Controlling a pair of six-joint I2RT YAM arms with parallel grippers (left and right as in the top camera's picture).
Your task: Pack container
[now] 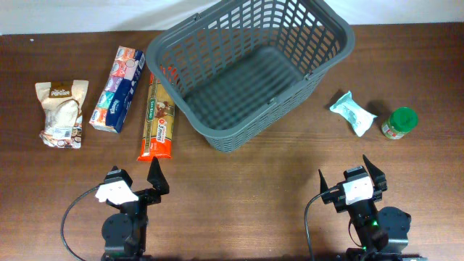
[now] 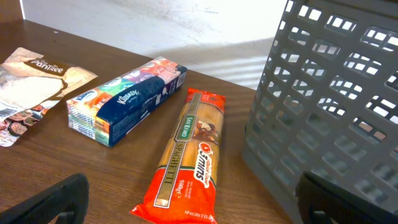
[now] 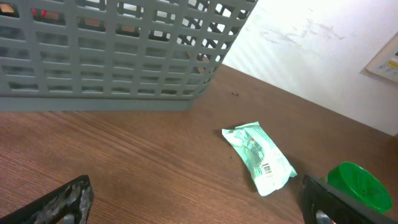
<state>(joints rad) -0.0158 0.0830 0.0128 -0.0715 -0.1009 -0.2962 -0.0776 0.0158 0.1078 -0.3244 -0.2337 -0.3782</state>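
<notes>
Grey plastic lattice fills the top of the overhead view: the container (image 1: 239, 90) sits on the dark wooden counter (image 1: 239, 188), skewed, at the far middle, with nothing in it. Left of it lie a spaghetti packet (image 1: 156, 119) touching or almost touching its wall, then a tissue pack (image 1: 117, 88), then a brown bag (image 1: 63, 112). To its right, well apart, are a pale green pouch (image 1: 352, 114) and a green-lidded jar (image 1: 399, 122). The left gripper (image 1: 136, 177) and right gripper (image 1: 348, 177) rest at the near edge, each with its fingers spread and gripping nothing.

From the left wrist, the two dark fingers (image 2: 53, 202) frame the spaghetti packet lengthwise ahead, the container's slotted wall rising on the right.

From the right wrist, the container's wall stands at the upper left, the pouch lies ahead on bare wood, and the jar's lid peeks past the right finger.

As for handling, the container looks stiff and probably light for its bulk, so a careless nudge from an arm could slide it on the smooth wood. It is far too wide to span; should it need shifting, the thick rim is the sound place to pinch, since the thin lattice bars would likely flex or snag a fingertip. Packing most likely calls for leaving it where it stands and lowering each item over the rim.
</notes>
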